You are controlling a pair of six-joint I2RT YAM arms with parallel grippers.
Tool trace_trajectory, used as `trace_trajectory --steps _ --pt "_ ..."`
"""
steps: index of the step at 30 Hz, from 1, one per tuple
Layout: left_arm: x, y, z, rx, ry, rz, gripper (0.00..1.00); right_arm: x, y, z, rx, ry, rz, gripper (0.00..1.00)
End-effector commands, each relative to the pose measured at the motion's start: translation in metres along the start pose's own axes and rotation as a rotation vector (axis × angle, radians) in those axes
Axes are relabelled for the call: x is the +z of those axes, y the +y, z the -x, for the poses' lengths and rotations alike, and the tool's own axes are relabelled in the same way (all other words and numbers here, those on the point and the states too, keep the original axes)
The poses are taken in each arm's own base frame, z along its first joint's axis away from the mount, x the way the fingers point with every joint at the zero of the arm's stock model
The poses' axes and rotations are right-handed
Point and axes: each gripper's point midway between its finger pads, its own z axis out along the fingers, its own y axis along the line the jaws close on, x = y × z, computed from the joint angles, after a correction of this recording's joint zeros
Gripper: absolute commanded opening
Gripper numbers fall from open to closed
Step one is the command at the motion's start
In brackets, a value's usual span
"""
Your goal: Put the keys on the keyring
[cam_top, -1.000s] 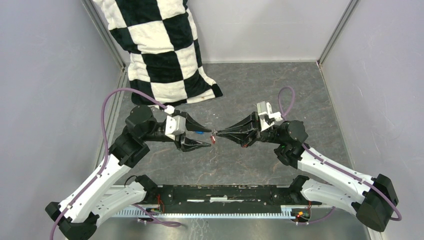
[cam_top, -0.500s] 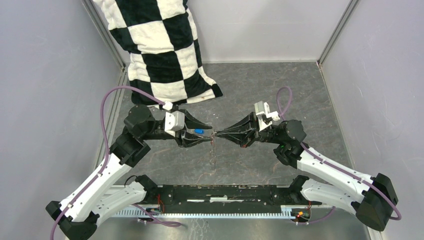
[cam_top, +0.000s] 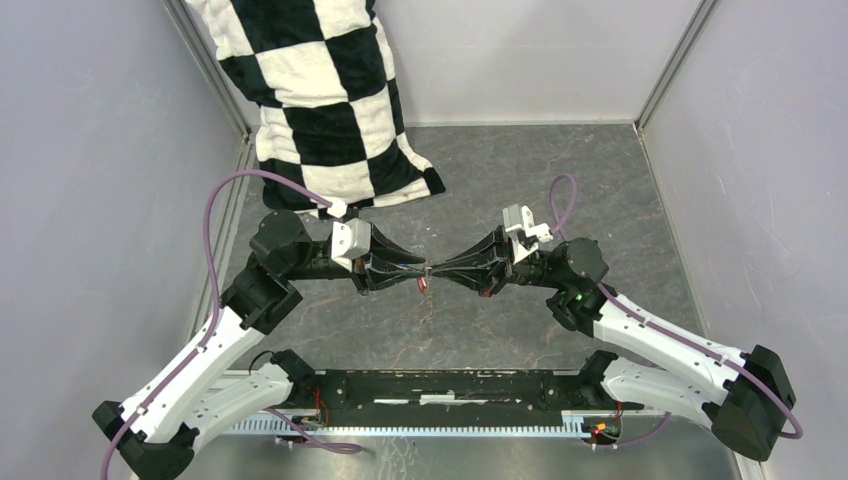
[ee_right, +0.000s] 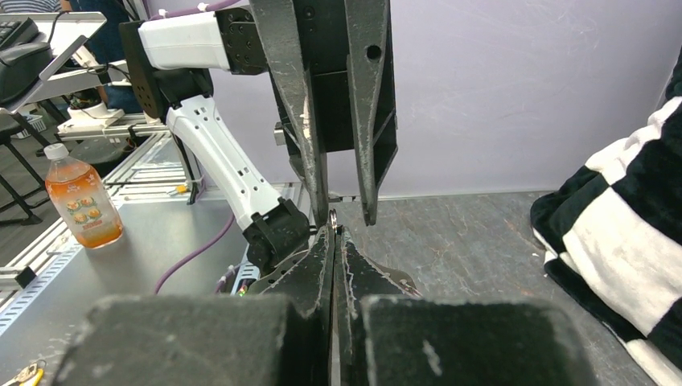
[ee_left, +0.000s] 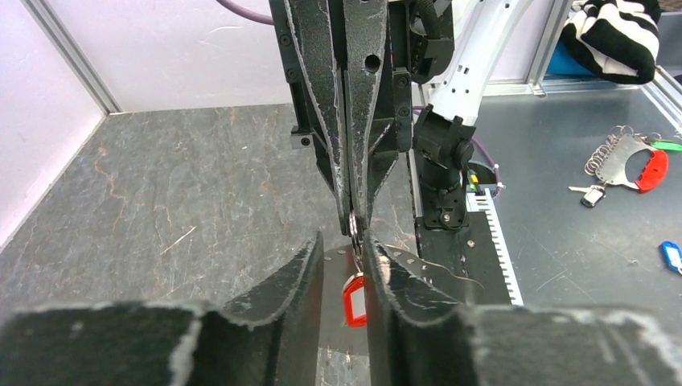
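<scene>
My right gripper (cam_top: 432, 269) is shut on a thin metal keyring (ee_left: 352, 226), seen edge-on at its tips; it also shows in the right wrist view (ee_right: 333, 217). The red key (ee_left: 354, 298) hangs below that ring, and shows in the top view (cam_top: 422, 285). My left gripper (cam_top: 420, 270) meets the right one tip to tip. Its fingers (ee_left: 310, 265) are a little apart and flank the ring and the red key without a clear touch. The blue key shows only as a thin edge between the left fingers in the top view.
A black-and-white checked cloth (cam_top: 320, 110) lies at the back left. Grey walls close three sides. In the left wrist view a bunch of spare keys (ee_left: 627, 161) and a blue tag (ee_left: 669, 256) lie beyond the right arm's base (ee_left: 442, 185). An orange drink bottle (ee_right: 80, 201) stands outside.
My left gripper has narrowed from half open and moved right to meet the right gripper's tips. The blue key, seen between the left fingers before, now shows only as a sliver. The red key now hangs lower.
</scene>
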Motion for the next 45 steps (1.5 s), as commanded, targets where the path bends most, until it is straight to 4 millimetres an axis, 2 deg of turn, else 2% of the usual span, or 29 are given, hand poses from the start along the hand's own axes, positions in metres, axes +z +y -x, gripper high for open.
trace_trajectory --steps 1,18,21,23,25,28,30,35,39,40,41,45 --pt "-0.003 -0.003 0.000 -0.038 -0.002 0.010 0.36 0.007 0.004 0.031 -0.072 -0.068 0.013 0.00" --pt "0.000 -0.001 -0.014 -0.071 0.027 0.004 0.35 0.009 0.005 0.031 -0.067 -0.065 0.021 0.00" --pt "0.000 0.002 -0.012 -0.056 0.027 0.017 0.27 0.010 0.006 0.030 -0.064 -0.062 0.025 0.00" --pt "0.001 0.005 -0.010 -0.046 0.024 0.027 0.18 0.011 0.007 0.031 -0.063 -0.062 0.028 0.00" --pt "0.001 0.005 -0.010 -0.041 0.029 0.028 0.03 0.011 0.007 0.030 -0.068 -0.053 0.028 0.00" --pt "-0.001 0.004 -0.013 -0.029 0.046 0.025 0.02 0.011 0.004 0.029 -0.079 -0.020 0.015 0.00" --pt "-0.002 0.004 -0.014 -0.012 0.056 0.023 0.02 0.010 0.001 0.027 -0.102 0.031 0.004 0.08" --pt "-0.006 0.007 -0.017 0.084 0.106 0.013 0.02 0.008 -0.009 0.022 -0.178 0.252 -0.014 0.40" --pt "-0.008 0.010 -0.021 0.160 0.158 -0.003 0.02 0.007 -0.009 0.016 -0.193 0.422 0.049 0.56" --pt "-0.009 0.010 -0.022 0.171 0.173 -0.009 0.02 0.008 -0.011 0.019 -0.204 0.450 0.055 0.57" --pt "-0.010 0.010 -0.024 0.175 0.194 -0.016 0.02 0.006 -0.014 0.014 -0.191 0.496 0.052 0.58" --pt "-0.012 0.009 -0.028 0.194 0.235 -0.047 0.02 0.005 -0.023 0.007 -0.205 0.592 0.058 0.53"
